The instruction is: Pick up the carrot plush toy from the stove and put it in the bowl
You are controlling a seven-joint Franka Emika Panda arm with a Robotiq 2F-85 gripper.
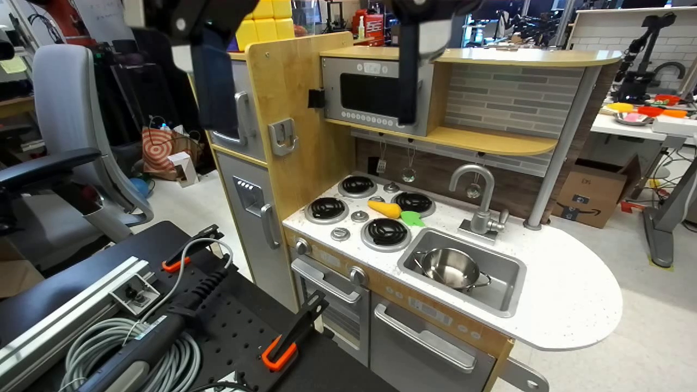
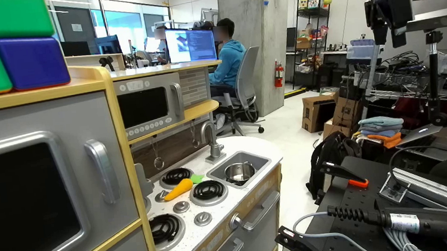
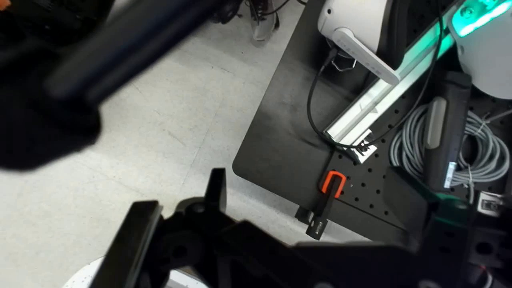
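The carrot plush toy (image 1: 384, 209) lies on its side on the white stove (image 1: 310, 227), between the round black burners; its green top points toward the sink side. It also shows in an exterior view (image 2: 179, 189). A small steel pot with two handles, the bowl-like vessel (image 1: 451, 267), stands in the sink basin; it looks empty and shows also in an exterior view (image 2: 239, 172). My gripper (image 1: 312, 121) is open and empty, high above and apart from the stove, close to that camera. It shows also in an exterior view (image 2: 390, 39) and the wrist view (image 3: 310, 176). The wrist view shows neither carrot nor pot.
The grey sink (image 1: 506, 291) has a tall faucet (image 1: 482, 201) behind it. A toy microwave (image 1: 375, 95) and shelf overhang the counter's back; a wooden fridge panel (image 1: 305, 163) borders the stove. A black table (image 3: 280, 120) carries clamps, cables and a metal rail.
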